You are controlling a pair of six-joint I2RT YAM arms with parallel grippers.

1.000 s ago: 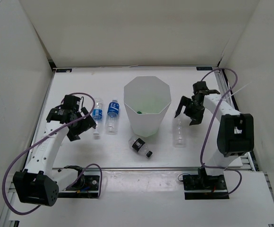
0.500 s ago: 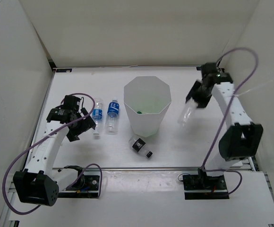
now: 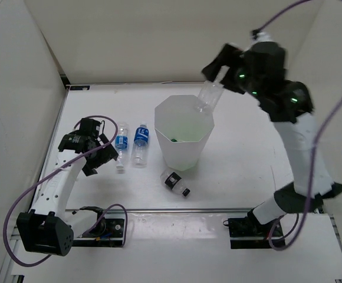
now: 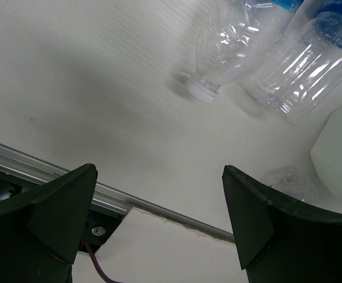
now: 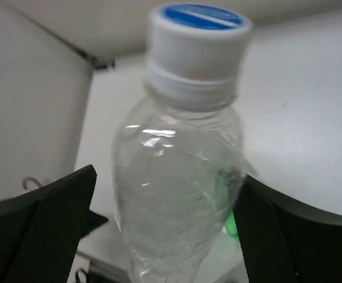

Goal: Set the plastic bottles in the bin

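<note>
Right gripper (image 5: 166, 200) is up high over the table, jaws partly apart around the plain clear bottle (image 3: 209, 96). Gripped or loose, I cannot tell. Its base tilts down over the bin (image 3: 180, 154) at the far rim. Left gripper (image 4: 159, 177) gapes wide, low beside the two blue-labelled bottles (image 3: 140, 141). The black-labelled bottle (image 3: 176, 182) lies just before the bin.

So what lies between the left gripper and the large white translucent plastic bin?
Two clear blue-labelled plastic bottles lying side by side, seen in the top view.
</note>
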